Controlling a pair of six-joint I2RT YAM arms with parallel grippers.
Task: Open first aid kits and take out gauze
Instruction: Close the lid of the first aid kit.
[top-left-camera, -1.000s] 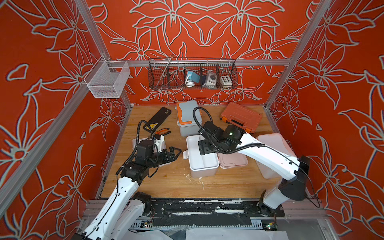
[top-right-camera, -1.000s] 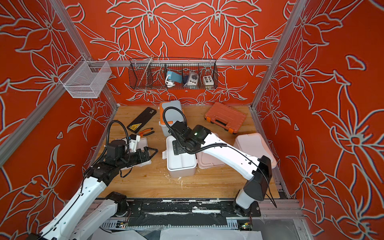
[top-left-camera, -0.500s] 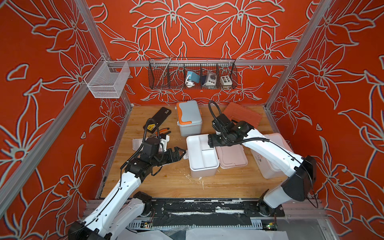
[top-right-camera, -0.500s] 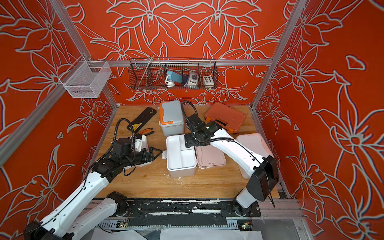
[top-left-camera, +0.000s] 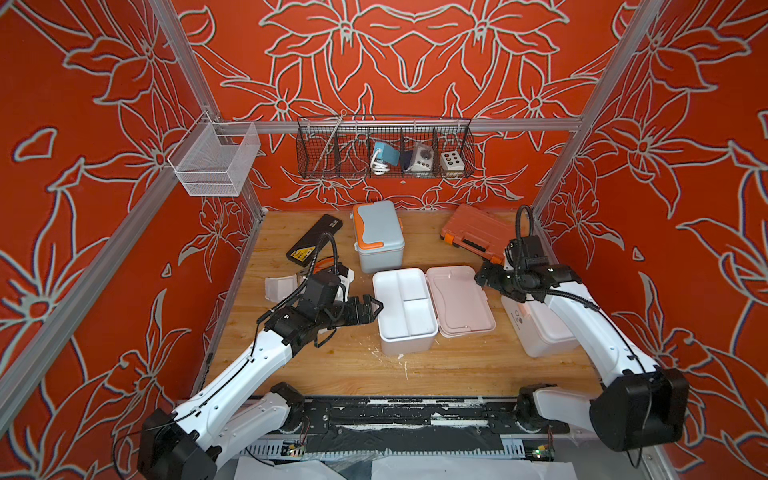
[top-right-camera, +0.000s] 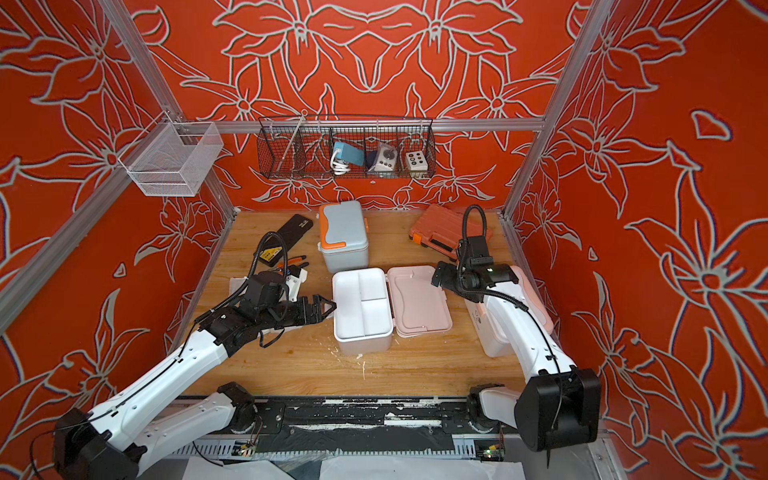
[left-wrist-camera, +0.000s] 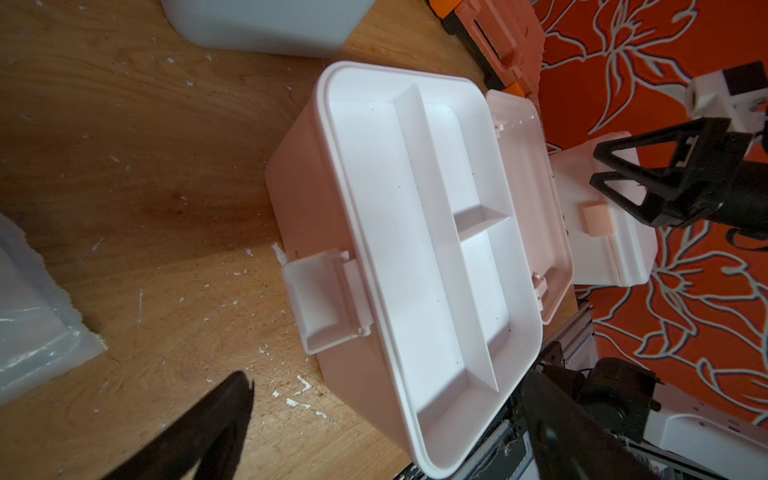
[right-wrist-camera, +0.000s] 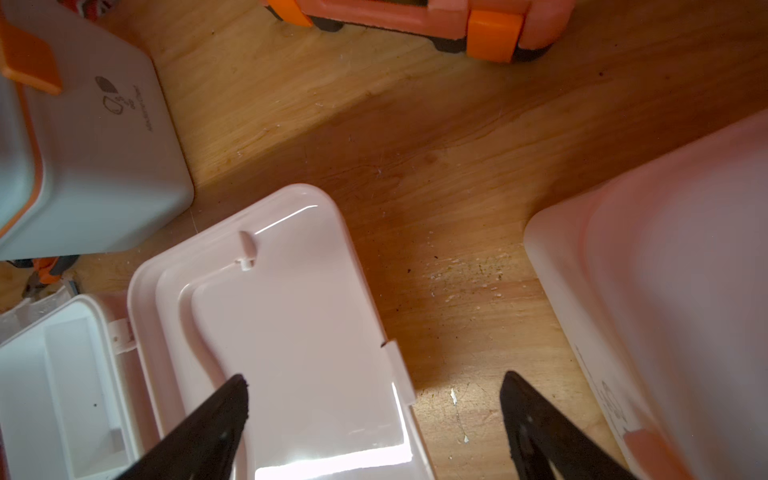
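red floral walls (top-left-camera: 415, 54) enclose a wooden tabletop (top-left-camera: 353, 374); a black wire basket (top-left-camera: 324, 160) hangs behind.

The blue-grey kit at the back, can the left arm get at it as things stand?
Probably yes. The left gripper, jaws open and empty, hangs beside the open pink kit, and only bare table lies between it and the blue-grey kit.

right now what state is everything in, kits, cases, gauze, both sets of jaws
pink kit, open, top tray empty
lid, folded flat beside the kit
blue-grey kit, shut
white kit, shut
orange tool case, shut
black case, shut
gauze pad, out of any kit, lying loose
left gripper, jaws open, empty
right gripper, jaws open, empty
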